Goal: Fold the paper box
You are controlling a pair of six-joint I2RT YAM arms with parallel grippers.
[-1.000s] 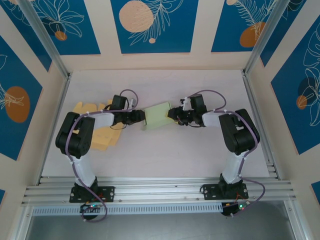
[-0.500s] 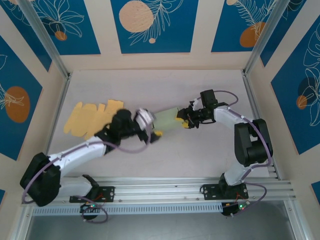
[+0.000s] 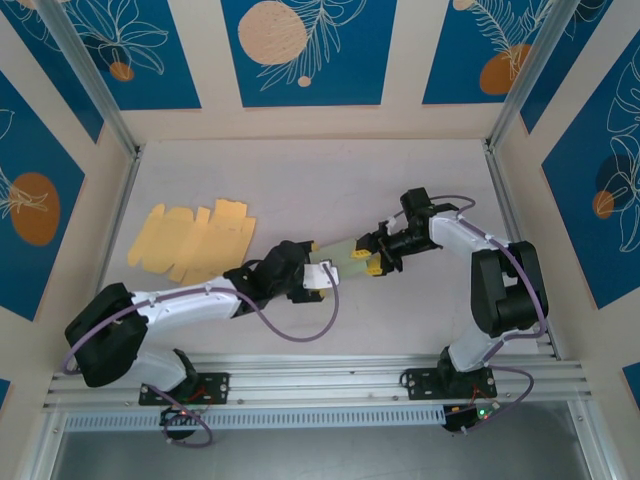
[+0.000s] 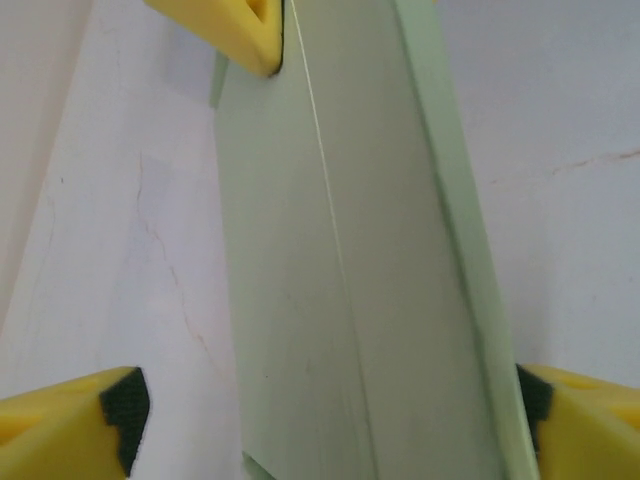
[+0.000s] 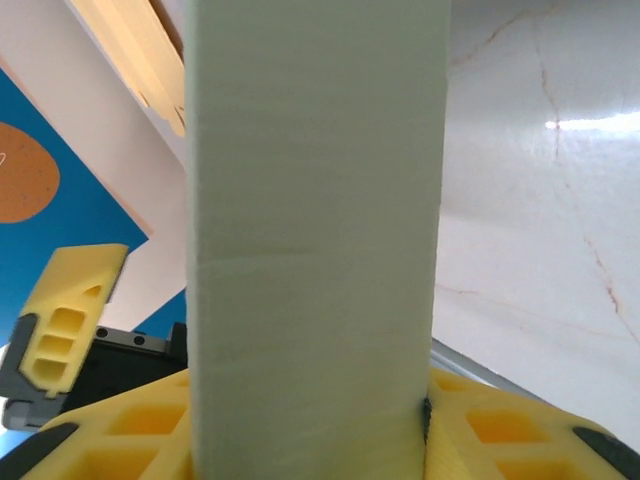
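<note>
While the right claw [image 5: 315, 432] pinches the pale green flat paper box [image 3: 343, 251], the left claw [image 4: 325, 425] now stands spread around its left end, apparently ready to grip anew.

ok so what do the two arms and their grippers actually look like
They match. The left arm and right arm each have white links between chunky black joints, with a lilac cable looping loosely alongside. The left gripper and right gripper have blocky yellow fingers with moulded hollows and black inner faces. A small green light glows at each base.
</note>
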